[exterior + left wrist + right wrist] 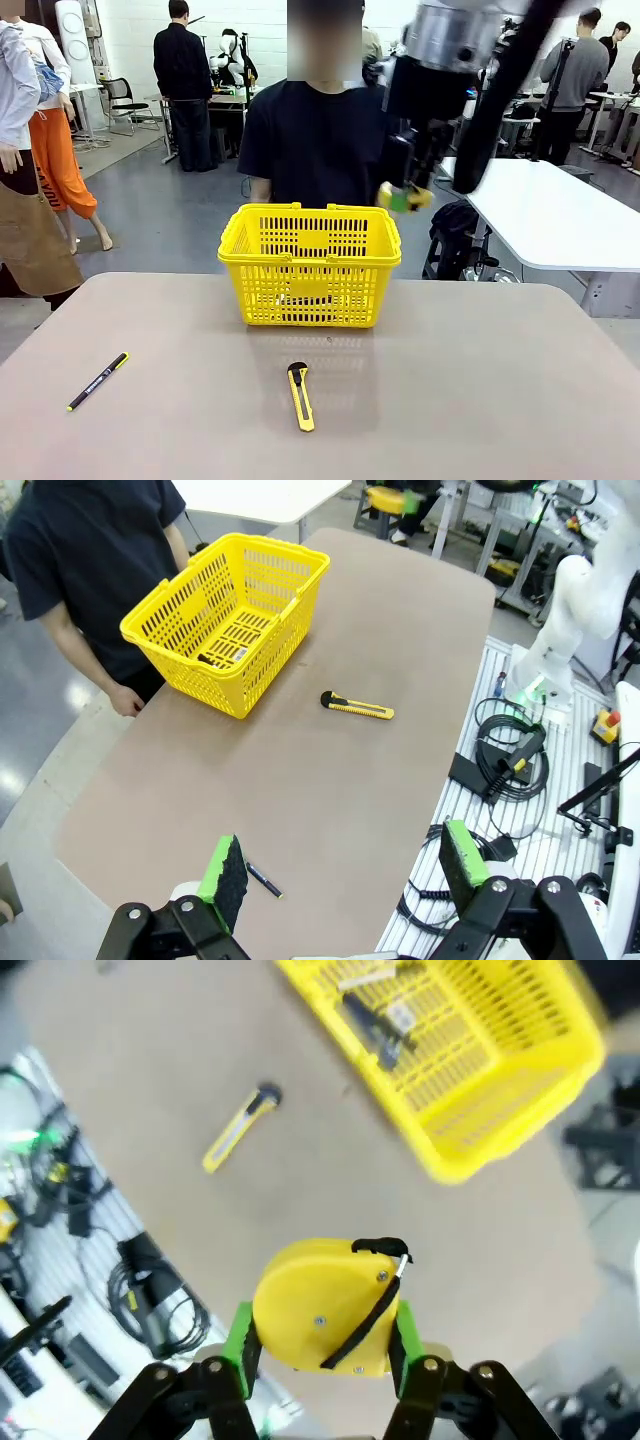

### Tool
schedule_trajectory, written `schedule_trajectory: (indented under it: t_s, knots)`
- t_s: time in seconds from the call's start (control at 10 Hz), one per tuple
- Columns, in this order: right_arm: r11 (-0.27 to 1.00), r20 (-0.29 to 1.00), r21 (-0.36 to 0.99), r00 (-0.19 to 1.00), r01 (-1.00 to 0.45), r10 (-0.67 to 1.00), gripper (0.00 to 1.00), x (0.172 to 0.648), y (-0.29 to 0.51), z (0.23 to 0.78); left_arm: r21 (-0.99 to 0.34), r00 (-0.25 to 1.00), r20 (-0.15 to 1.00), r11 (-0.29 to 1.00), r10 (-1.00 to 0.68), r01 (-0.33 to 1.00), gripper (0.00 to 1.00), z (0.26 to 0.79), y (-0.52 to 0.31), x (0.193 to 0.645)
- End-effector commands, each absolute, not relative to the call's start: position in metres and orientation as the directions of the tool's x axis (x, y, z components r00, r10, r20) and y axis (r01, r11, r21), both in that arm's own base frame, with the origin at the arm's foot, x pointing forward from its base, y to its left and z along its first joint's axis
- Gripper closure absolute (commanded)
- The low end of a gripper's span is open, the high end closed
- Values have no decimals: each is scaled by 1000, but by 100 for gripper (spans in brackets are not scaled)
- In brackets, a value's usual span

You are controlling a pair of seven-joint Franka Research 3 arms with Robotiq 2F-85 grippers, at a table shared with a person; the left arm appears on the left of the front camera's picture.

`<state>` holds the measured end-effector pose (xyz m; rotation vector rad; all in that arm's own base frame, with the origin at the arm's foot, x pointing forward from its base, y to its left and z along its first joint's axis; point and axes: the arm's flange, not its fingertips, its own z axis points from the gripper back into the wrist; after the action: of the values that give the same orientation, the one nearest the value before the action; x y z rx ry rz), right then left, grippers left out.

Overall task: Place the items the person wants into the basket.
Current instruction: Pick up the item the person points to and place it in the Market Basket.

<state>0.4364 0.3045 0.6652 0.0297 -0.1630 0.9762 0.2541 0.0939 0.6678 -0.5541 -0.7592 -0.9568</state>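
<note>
Open workshop hall, grey glossy floor with light glare. Tabletop is beige-brown, rounded corners. White table off to the right, with a black bag or chair beside it. More desks and a black chair at the back near a white wall. Cables and black boxes on a white slatted platform beside the tabletop.

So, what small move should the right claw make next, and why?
Probably carry the tape measure sideways until it hangs over the basket, before opening. The right claw grips it high up, seemingly just off the basket's right rim, and the right wrist view shows bare table below it, with the basket off to one side.
</note>
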Motion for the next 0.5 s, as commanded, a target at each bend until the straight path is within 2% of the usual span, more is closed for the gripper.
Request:
schedule_trajectory:
  t_s: [0.0, 0.1, 0.2, 0.4]
  knots:
    - [439, 126, -90, 427, -894, 895, 37, 494, 354, 703, -85, 358, 778, 478, -516, 874, 0, 667, 93, 254]
    - [362, 114, -67, 353, -930, 929, 37, 515, 377, 700, -85, 358, 778, 478, -516, 874, 0, 667, 93, 254]
    - [304, 91, -109, 295, -946, 951, 37, 539, 400, 683, -85, 358, 778, 478, -516, 874, 0, 667, 93, 254]
    - [191, 92, -95, 183, -977, 979, 37, 561, 422, 649, -85, 358, 778, 478, -516, 874, 0, 667, 93, 254]
